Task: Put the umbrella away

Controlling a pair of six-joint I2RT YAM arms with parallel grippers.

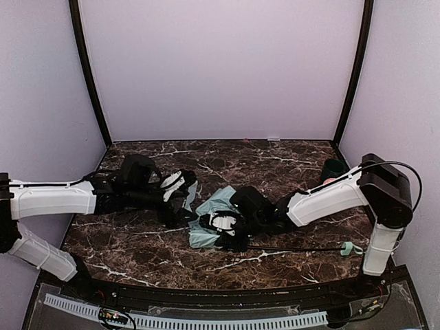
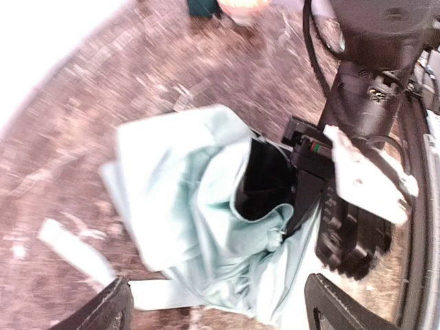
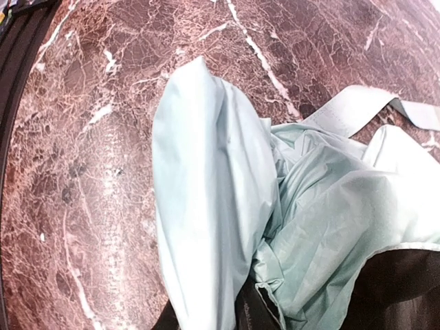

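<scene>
The pale mint-green folding umbrella (image 1: pixel 217 199) lies crumpled midway on the dark marble worktop (image 1: pixel 275 161), the left end effector (image 2: pixel 216 308) gaping empty over it and the right end effector (image 1: pixel 228 237) apparently pinching its fabric, which I judge to be the gathering step, with the loose canopy needing tight bundling next.

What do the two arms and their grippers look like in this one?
The left arm and right arm match: white tubular links joined by bulky black joint housings. A thin black cable arcs over the right elbow. The left gripper and right gripper are black with white panels; the right one bears a small green-and-red mark.
</scene>
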